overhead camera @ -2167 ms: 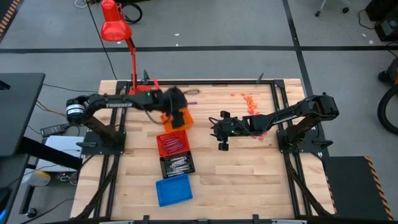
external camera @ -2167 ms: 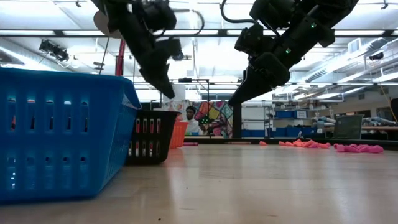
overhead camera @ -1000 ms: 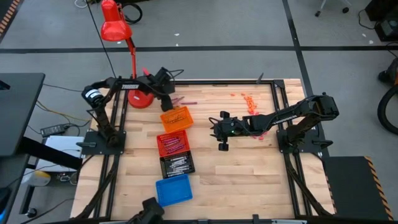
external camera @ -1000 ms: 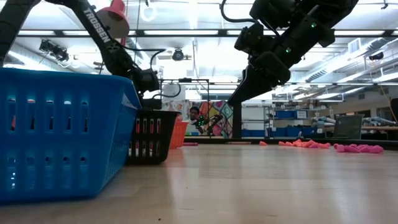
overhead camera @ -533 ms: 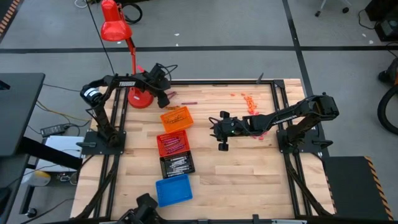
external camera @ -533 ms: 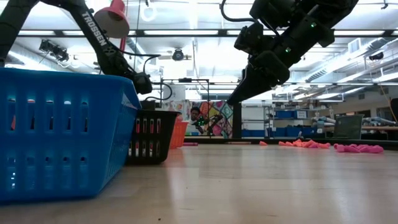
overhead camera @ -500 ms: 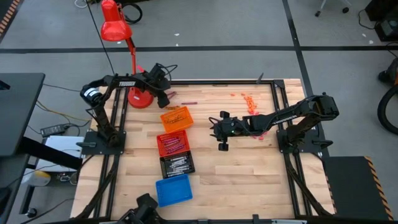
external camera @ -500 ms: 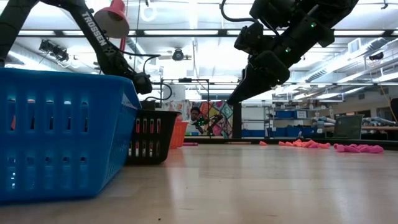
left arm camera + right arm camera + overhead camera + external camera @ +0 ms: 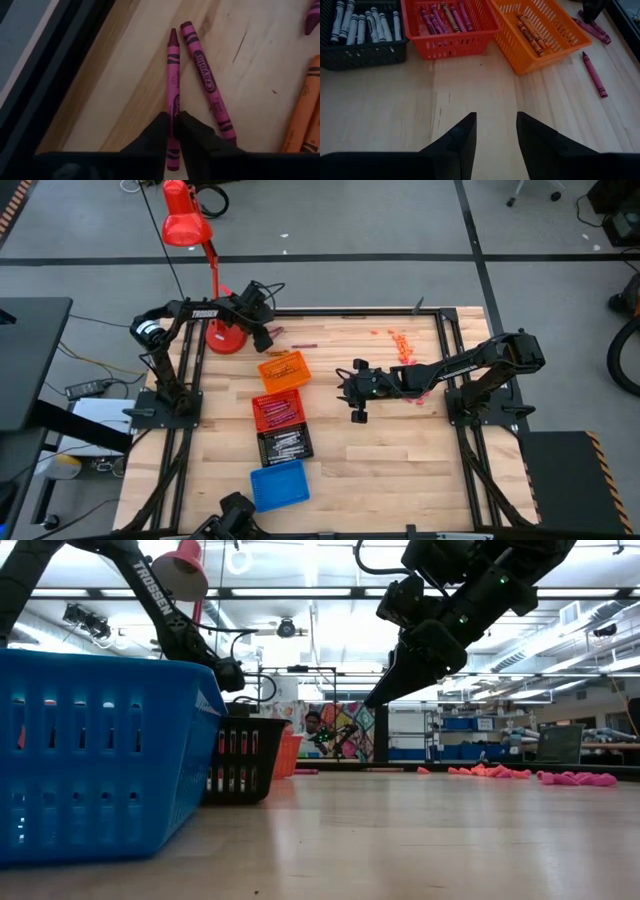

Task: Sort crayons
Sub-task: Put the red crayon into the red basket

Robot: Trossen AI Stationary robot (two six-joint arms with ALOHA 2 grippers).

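**A:** How far is the sorting now?

**B:** A good part is done, I think. The orange tray [image 9: 542, 27] holds a few orange crayons, the red tray [image 9: 447, 25] holds several pink ones, and the black tray [image 9: 362, 35] holds grey-white ones. The blue tray [image 9: 277, 484], nearest to the front edge of the tabletop, looks empty.

**A:** And what is left?

**B:** A heap of small orange pieces lies close to the far edge, toward the right corner, and more pink ones lie under the right arm. Some pink crayons also lie near the far edge, just beside the orange tray.

**A:** What do the grippers do?

**B:** The left gripper [image 9: 173, 122] is down at the far edge, close to the base of the red lamp [image 9: 185, 225]. Its fingers are narrow and pinch one pink crayon [image 9: 172, 75] that lies on the wood; a second pink crayon [image 9: 205, 75] lies just beside it, untouched. The right gripper [image 9: 494, 132] hovers over the middle of the table with fingers spread and nothing between them.

**A:** What differs from one second ago?

**B:** The left arm has drawn a little toward the lamp and its fingers, then wide, have come together on the crayon. The right arm has not moved, and the trays stay in their row.
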